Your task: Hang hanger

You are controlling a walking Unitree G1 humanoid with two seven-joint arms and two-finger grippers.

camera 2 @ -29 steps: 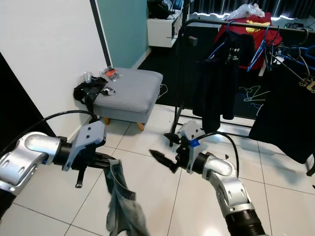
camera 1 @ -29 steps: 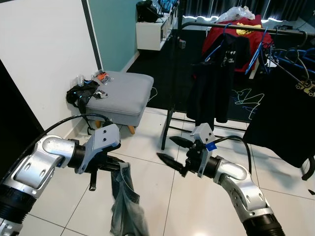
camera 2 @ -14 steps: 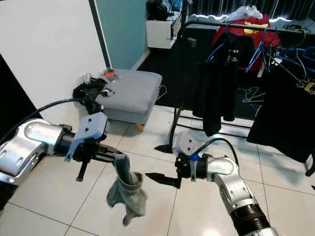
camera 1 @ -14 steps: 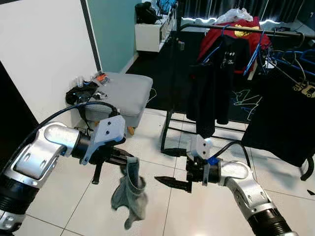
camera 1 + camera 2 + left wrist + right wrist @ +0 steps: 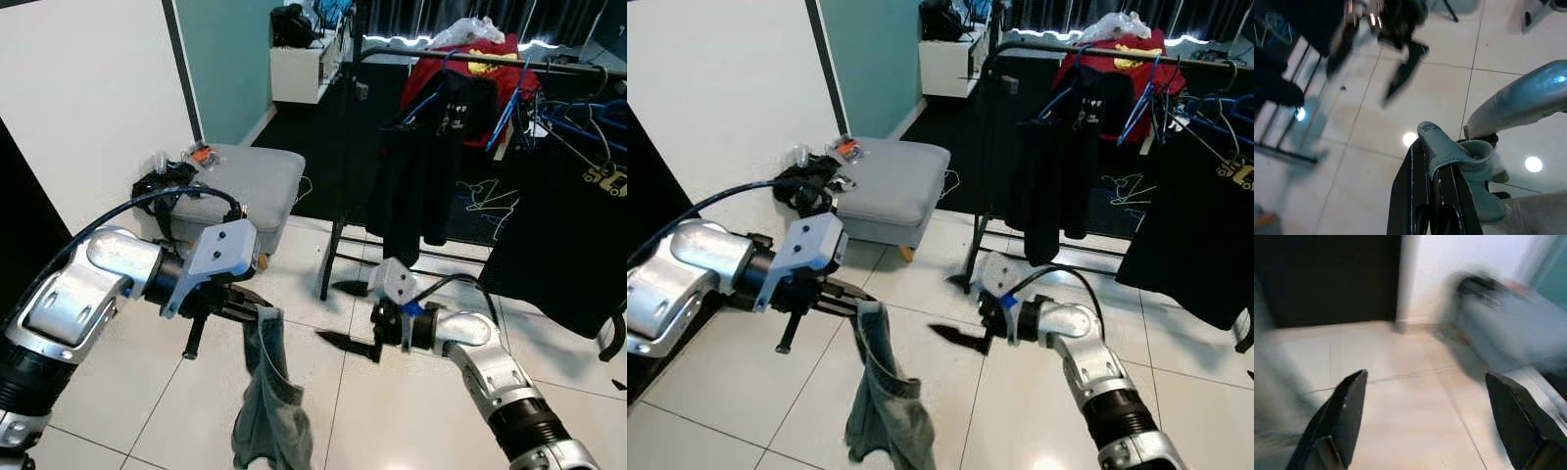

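The left gripper [image 5: 257, 311] is clamping the top edge of a pair of jeans [image 5: 266, 401] — in the left wrist view the two black fingers [image 5: 1422, 196] are pressing together on a fold of the blue-grey cloth. The jeans are hanging straight down from that grip, clear of the white tiled floor [image 5: 382, 421].

The right gripper [image 5: 353, 315] is hovering above the floor, just to the right of the jeans and apart from them. Its fingers are spreading wide with nothing between them; the right wrist view, though blurred, is showing both fingertips [image 5: 1344, 416] well apart.

Behind the grippers a black clothes rack [image 5: 460, 59] is standing, carrying dark shirts [image 5: 416, 166], with a red garment [image 5: 470, 73] lying behind it. Blue hangers [image 5: 514, 103] are sitting on its rail among the clothes — none is in either gripper.

A grey footstool [image 5: 245, 186] is standing by the white wall [image 5: 88, 108], left of the rack, with small clutter along its near-wall edge.
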